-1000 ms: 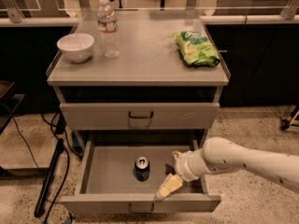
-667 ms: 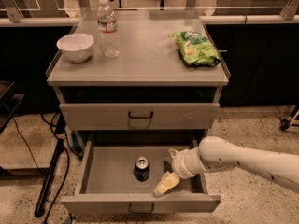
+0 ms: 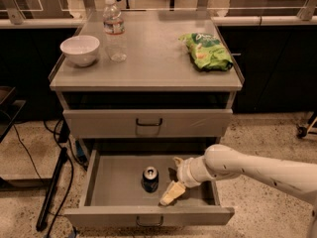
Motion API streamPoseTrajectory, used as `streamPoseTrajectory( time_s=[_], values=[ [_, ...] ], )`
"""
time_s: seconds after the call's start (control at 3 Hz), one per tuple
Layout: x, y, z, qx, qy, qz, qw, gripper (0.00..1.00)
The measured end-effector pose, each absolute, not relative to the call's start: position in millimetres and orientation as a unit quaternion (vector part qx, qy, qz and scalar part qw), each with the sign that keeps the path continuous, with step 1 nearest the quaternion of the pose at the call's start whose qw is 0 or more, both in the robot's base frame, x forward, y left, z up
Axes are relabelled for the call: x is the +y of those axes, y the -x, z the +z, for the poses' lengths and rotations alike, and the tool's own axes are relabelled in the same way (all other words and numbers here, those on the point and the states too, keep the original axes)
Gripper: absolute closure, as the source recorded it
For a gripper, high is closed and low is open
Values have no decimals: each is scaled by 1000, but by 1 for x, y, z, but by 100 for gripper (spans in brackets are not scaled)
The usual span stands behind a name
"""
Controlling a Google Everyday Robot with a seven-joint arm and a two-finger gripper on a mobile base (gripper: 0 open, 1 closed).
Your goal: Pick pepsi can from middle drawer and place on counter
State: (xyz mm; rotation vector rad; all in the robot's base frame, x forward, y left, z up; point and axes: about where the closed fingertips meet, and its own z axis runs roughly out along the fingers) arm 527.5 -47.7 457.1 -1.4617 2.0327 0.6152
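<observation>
The pepsi can (image 3: 150, 178) stands upright in the open middle drawer (image 3: 109, 182), near the middle of its floor, silver top showing. My gripper (image 3: 173, 178) is inside the drawer just to the right of the can, apart from it. It is open and empty: one pale finger (image 3: 171, 194) points down and left towards the drawer front, and the other finger (image 3: 177, 161) sits further back. My white arm (image 3: 247, 170) comes in from the right. The grey counter (image 3: 153, 58) is the cabinet top above.
On the counter stand a white bowl (image 3: 79, 49) and a clear water bottle (image 3: 115, 29) at the left, and a green chip bag (image 3: 206, 51) at the right. The upper drawer (image 3: 148, 122) is shut. Cables and a dark stand (image 3: 52, 182) lie on the floor at the left.
My gripper and arm have moved a little to the left, closer to the can. The can has not moved.
</observation>
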Motion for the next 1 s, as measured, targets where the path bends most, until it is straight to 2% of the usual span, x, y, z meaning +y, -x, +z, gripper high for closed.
streamPoseTrajectory(
  time_s=[1.0],
  values=[
    [-38,-557,424,739,556,257,279,0]
  ],
)
